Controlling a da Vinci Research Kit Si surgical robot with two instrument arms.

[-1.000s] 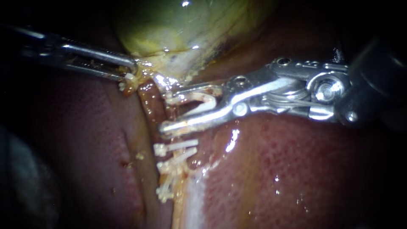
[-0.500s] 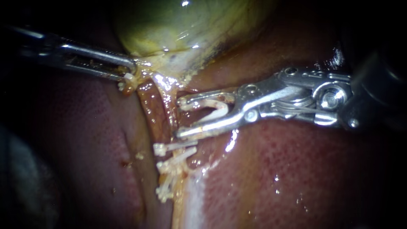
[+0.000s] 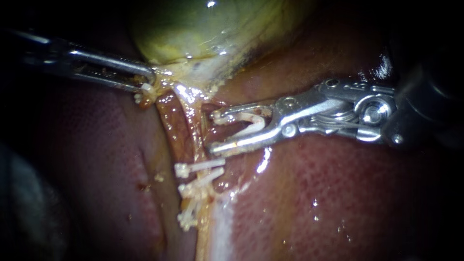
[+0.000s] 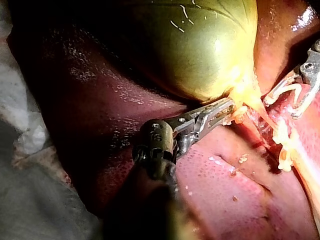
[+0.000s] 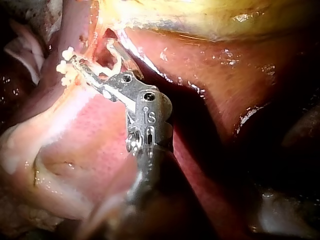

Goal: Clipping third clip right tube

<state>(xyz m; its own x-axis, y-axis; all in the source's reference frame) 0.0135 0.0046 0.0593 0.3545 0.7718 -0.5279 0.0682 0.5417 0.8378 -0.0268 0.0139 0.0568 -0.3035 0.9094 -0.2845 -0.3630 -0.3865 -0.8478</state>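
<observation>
The gallbladder (image 3: 203, 29) — yellow-green, glistening — lies above the liver (image 3: 338, 193), whose dark red surface is wet and finely speckled. In the left wrist view, pale crumpled material (image 4: 22, 135) lies beside the liver's edge.

The gallbladder (image 3: 203, 34) is yellow-green, paler yellow at its neck. The liver (image 3: 338, 193) is red-brown with fine pale speckling and one whitish streak. The tube (image 3: 175, 123) is glossy orange-brown. The fastened clips (image 3: 203, 166) are cream-white. The left instrument (image 3: 147, 84) and right instrument (image 3: 215, 131) are silver. The open clip (image 3: 255, 124) is white, smeared red.
</observation>
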